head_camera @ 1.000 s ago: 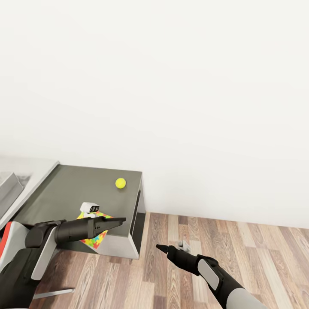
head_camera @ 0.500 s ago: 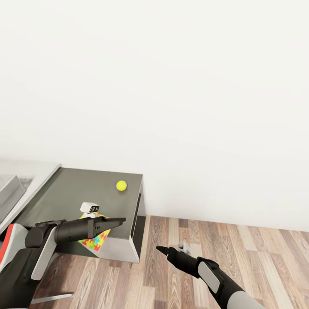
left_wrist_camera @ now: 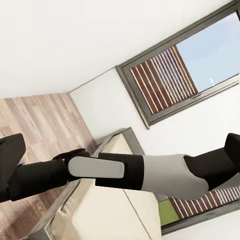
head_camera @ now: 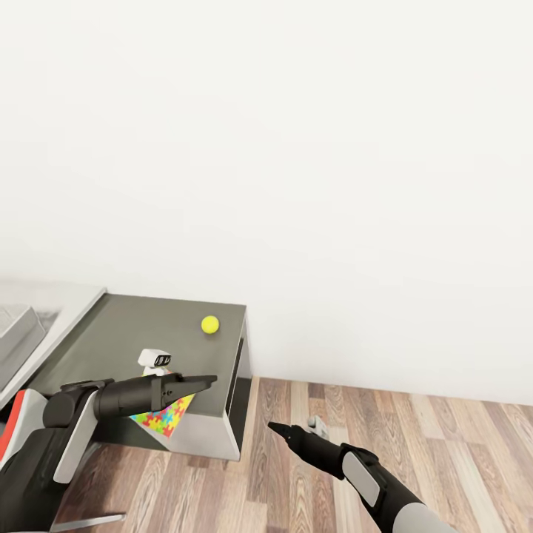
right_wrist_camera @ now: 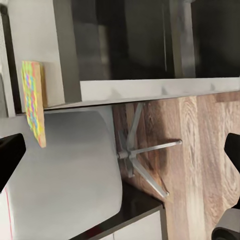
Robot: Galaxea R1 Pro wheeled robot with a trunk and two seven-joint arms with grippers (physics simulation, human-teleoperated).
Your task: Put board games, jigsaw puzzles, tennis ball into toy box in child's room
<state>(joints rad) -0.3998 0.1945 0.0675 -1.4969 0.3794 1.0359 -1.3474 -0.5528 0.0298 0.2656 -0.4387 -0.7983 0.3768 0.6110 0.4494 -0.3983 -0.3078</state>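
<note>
The tennis ball (head_camera: 210, 324) lies on the low dark grey section of the table (head_camera: 118, 333), near its back right corner. One jigsaw puzzle (head_camera: 164, 416) overhangs that section's front edge, partly hidden by my left arm; its edge shows in the right wrist view (right_wrist_camera: 33, 100). My left gripper (head_camera: 201, 383) hovers open just above the puzzle, holding nothing. My right gripper (head_camera: 280, 428) hangs open over the wood floor, right of the table. A corner of the toy box (head_camera: 15, 333) shows on the pale grey top at far left.
A white wall stands behind the table. A white swivel chair seat (right_wrist_camera: 65, 175) and its metal base (right_wrist_camera: 142, 155) sit under the table's front edge. The left wrist view shows my right forearm (left_wrist_camera: 145, 172), the cream bed (left_wrist_camera: 100, 215) and a window (left_wrist_camera: 185, 75).
The whole picture has slid down a little, so the camera has moved. Both arms keep their pose; the ball and puzzle stay where they were on the table.
</note>
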